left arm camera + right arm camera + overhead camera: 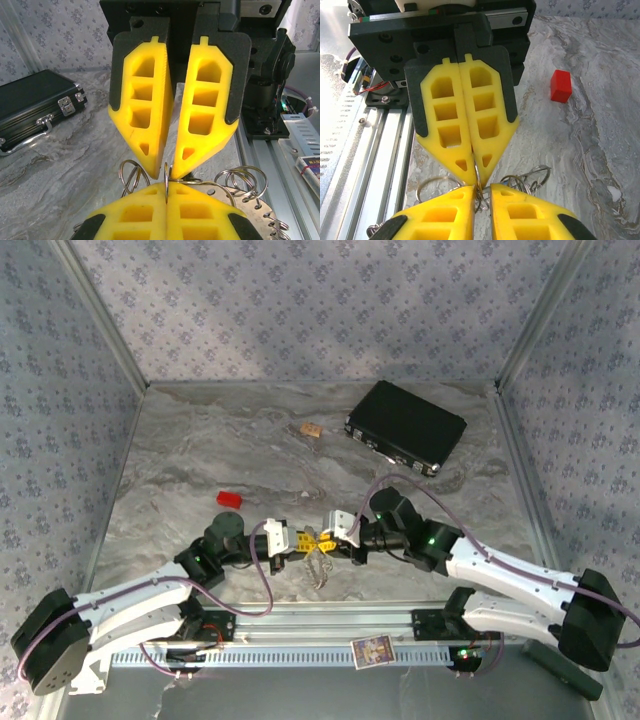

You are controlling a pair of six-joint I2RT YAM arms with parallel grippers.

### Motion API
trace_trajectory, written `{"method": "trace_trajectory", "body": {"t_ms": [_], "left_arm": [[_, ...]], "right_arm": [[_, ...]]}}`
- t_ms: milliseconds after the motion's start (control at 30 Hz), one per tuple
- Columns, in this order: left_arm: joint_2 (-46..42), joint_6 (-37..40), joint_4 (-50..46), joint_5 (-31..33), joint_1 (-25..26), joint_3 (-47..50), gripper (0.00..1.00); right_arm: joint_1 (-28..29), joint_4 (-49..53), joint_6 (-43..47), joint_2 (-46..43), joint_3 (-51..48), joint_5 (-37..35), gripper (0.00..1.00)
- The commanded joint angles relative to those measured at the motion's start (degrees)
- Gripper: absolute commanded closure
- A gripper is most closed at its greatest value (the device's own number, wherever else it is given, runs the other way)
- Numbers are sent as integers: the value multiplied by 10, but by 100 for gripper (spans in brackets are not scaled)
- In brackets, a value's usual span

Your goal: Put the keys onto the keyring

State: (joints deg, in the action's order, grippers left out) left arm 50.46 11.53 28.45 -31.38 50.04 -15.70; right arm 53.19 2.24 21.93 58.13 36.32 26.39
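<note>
At near table (pixel 200 450) edge, tip to tip: left fingers (pixel 135 215) clamped on thin ring (pixel 166 181), edge-on. Right fingers (pixel 507 197) narrowly parted, tips astride same ring. Keyring (pixel 262 215), flat round metal disc with holes, just beside among wire loops. Black case (pixel 405 426) far right, closed, contents hidden. Red block (pixel 230 499) left.

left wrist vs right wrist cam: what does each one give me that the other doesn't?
Left wrist: the black case lying on the table at left.
Right wrist: the red block on the table at upper right.
Both: the two pincers meeting tip to tip. The left pincer is shut on a thin wire ring. The right pincer has a narrow gap between its tips. A cluster of wire rings lies beneath them, beside the aluminium rail.
</note>
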Motion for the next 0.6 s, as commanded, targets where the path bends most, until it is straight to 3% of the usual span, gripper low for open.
{"method": "trace_trajectory", "body": {"t_ms": [0,67,167,200,300,400,567], "left_arm": [[3,9,25,-27,6,-25,100],[5,7,27,-28,5,-26,100],[9,7,23,-17,5,-30,100],[10,5,15,-5,5,-32,99],[5,5,-15,36,5,-38,85],[-6,12,-47,58,5,-42,78],[-9,33,-112,77,5,-60,78]], "right_arm": [[4,-18,3,11,23,13,85],[4,-20,2,16,24,20,87],[4,-19,9,18,27,29,100],[4,-9,15,18,31,30,100],[4,30,32,15,45,19,100],[5,80,54,16,65,-1,100],[8,164,86,32,108,-25,100]]}}
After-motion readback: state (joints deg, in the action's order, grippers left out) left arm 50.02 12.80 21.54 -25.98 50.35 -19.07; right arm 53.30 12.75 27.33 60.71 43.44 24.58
